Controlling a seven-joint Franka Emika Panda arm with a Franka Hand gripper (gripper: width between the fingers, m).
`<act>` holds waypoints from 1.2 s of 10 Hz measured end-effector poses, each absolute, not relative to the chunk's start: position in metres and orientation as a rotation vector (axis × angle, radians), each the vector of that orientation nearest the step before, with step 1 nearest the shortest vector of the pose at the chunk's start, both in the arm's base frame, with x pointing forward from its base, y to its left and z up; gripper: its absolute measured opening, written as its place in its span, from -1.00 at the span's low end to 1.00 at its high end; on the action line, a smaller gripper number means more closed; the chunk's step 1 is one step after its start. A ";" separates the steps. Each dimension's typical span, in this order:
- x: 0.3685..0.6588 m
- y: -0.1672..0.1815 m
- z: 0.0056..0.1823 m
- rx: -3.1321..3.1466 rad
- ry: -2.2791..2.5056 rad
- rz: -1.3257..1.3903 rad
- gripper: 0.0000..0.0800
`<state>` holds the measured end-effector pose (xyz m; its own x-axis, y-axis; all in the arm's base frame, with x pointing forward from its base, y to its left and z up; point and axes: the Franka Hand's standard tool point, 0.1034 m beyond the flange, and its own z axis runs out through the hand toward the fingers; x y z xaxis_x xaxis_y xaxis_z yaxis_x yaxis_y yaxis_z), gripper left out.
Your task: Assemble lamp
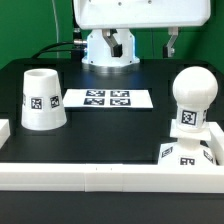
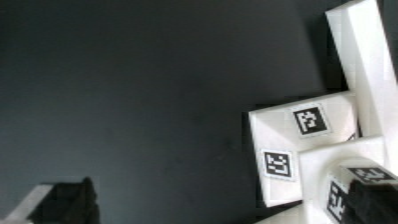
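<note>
The white ball-shaped bulb stands upright on the low square base at the exterior view's right, close to the front rail. The tapered shade stands mouth down at the exterior view's left. My gripper hangs high at the back, well above the parts. In the wrist view the gripper is open and empty, with one dark fingertip over bare black table. The base's tagged sloped sides lie beside the other finger. The shade is out of the wrist view.
The marker board lies flat in the middle of the black table. White border rails run along the front and the sides, one showing in the wrist view. The arm's pedestal stands at the back.
</note>
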<state>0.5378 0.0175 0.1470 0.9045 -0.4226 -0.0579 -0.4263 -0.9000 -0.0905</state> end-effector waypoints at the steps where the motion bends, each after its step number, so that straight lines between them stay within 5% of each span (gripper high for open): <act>1: 0.536 0.016 0.145 -2.978 0.621 0.057 0.75; 4: 0.487 -0.026 0.136 -3.002 0.259 0.052 0.75; 8: 0.458 -0.092 0.135 -2.995 0.160 0.035 0.75; 12: 0.460 -0.091 0.133 -2.996 0.154 0.039 0.75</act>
